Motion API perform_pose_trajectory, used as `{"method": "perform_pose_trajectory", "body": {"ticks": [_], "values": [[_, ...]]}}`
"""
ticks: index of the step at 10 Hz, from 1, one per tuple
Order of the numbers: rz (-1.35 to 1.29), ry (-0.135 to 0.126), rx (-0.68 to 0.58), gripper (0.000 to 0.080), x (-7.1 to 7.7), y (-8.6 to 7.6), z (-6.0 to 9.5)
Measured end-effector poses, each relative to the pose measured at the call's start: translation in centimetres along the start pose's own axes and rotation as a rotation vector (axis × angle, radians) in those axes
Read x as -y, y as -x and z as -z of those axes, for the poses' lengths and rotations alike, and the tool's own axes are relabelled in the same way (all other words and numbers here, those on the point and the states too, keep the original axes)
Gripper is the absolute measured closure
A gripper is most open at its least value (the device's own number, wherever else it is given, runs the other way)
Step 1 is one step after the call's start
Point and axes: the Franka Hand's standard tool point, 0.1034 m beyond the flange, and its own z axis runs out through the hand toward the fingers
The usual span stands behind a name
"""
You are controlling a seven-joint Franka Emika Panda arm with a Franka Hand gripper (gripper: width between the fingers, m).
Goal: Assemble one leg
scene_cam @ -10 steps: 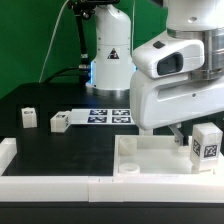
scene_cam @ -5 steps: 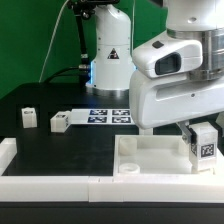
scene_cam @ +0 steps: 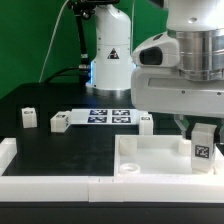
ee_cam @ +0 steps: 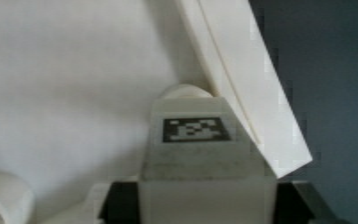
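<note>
Above the white tray (scene_cam: 150, 163), jaws clamped on upright white leg (scene_cam: 203, 147), square tag on its face.

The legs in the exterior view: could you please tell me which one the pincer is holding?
The leg at the exterior view's far right, clamped in the pincer over the white tray-shaped piece; the others stand free on the table.

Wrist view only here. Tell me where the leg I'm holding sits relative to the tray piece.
Observer: The leg, gripped by the tool, is at the tray piece's corner on the exterior view's right, tag facing that camera.
Operator: Report any spare legs.
Observer: The outer spare leg and the inner spare leg stand to the exterior view's left of the marker board.
</note>
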Motion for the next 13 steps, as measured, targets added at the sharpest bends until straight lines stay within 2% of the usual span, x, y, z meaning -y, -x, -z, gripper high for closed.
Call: {"method": "perform_pose_trajectory", "body": {"ticks": [5,6,7,8,9,10,13], "values": [[-0.536,0.013,-0.018,0.0508,0.1,0.1,-0.1],[-0.618,0.007,-0.010,0.0508,0.1,0.1,-0.1],[-0.615,0.007,-0.008,0.0456,0.1,0.2,-0.1],[-0.580,0.006,-0.006,0.0320,0.2,0.2,-0.1],[-0.577,0.004,-0.003,0.0320,0.3,0.3,-0.2],[-0.547,0.005,-0.003,0.0189,0.6,0.6,-0.2],[-0.120,0.020,-0.010,0.0152,1.1,1.2,-0.4]]}}
